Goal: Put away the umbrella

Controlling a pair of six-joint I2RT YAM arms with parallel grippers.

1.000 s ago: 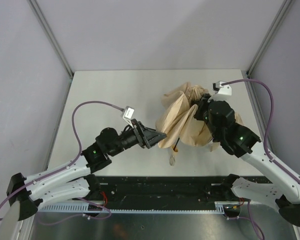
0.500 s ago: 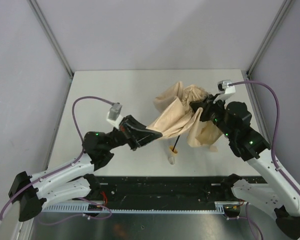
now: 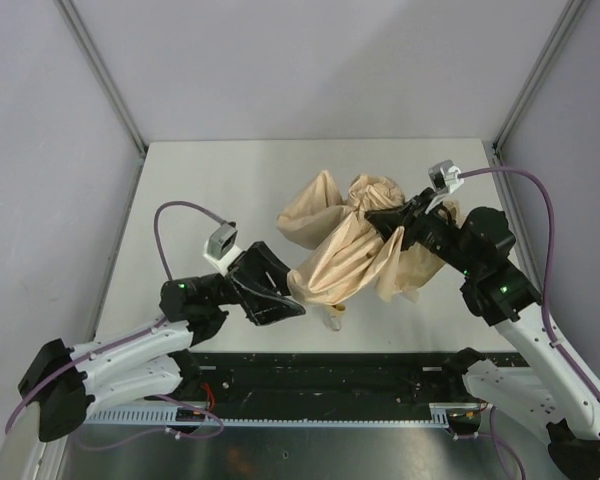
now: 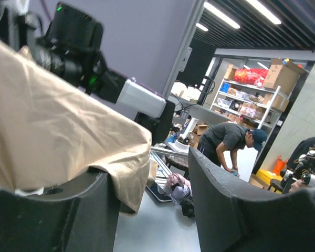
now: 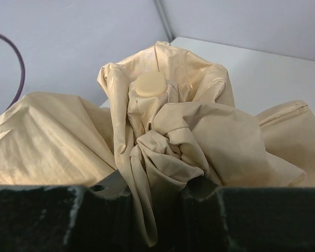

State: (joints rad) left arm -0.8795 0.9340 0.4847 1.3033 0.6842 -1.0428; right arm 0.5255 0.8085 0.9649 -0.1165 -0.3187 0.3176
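Since 1 s ago umbrella [image 3: 355, 250] fabric spreads further left, now mid-right of table [image 3: 210, 180]. R fingers [image 5: 42, 215] pinch bunched fabric. L fingers [image 4: 236, 205] apart, fabric edge draped over one.

Beige umbrella [image 3: 355, 255], white table [image 3: 210, 180], purple cables [image 3: 159, 222].

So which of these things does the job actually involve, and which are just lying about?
In the job: the umbrella, its beige fabric bunched; the right gripper, shut on that fabric; the left gripper, open at its edge.
Just about: the table; purple cables; a man and shelves behind, seen from the left wrist.
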